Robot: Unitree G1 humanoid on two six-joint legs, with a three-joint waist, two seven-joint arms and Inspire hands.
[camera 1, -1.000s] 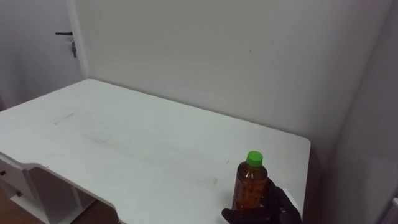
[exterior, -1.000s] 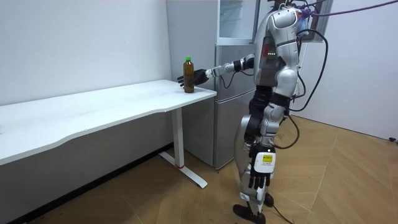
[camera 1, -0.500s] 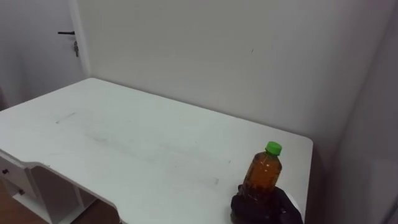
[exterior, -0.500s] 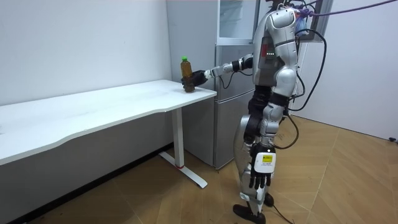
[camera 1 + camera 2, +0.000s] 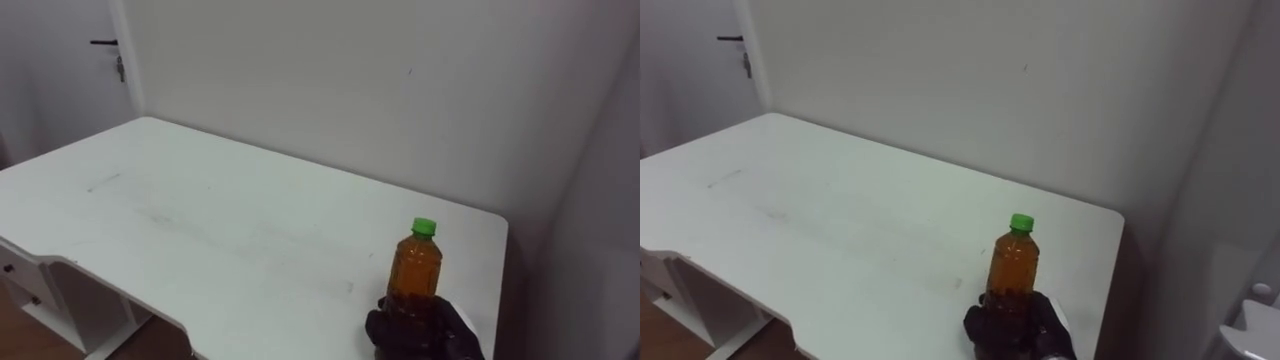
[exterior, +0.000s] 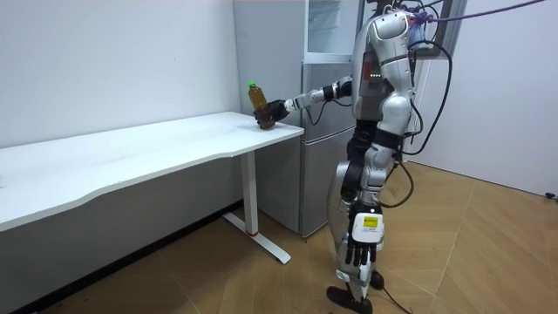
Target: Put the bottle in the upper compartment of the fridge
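Item under task: bottle (image 5: pixel 413 270), amber liquid, green cap, cap on.
Bottle location: over the near right corner of the table (image 5: pixel 200 220), close to its end edge. In the room view the bottle leans, cap toward the room view's left. Whether its base touches the tabletop cannot be told.
Right hand: right hand (image 5: pixel 420 330), black, fingers wrapped round the lower part of the bottle and clamped on it. The arm is stretched forward from the shoulder.
Left hand: left hand (image 6: pixel 357 251) hangs beside the thigh, fingers loose and pointing down, holding nothing.
Surface: white tabletop, long and rectangular with a curved cut in its front edge. Faint scuff marks run across the middle. It is carried on a white leg (image 6: pixel 251 196) with a flat foot on the floor.
Back wall: plain off-white wall (image 5: pixel 330 80) directly behind the table's far edge.
Door: far left corner, pale door with a dark lever handle (image 5: pixel 103 42).
Fridge: tall grey fridge (image 6: pixel 318 131) just beside the table's end, upper compartment above a lower one; the upper one is open, the lower one closed.
Robot position: standing upright in front of the fridge, at the table's end, facing the table.
Floor: wood parquet floor (image 6: pixel 453 253) in a herringbone pattern.
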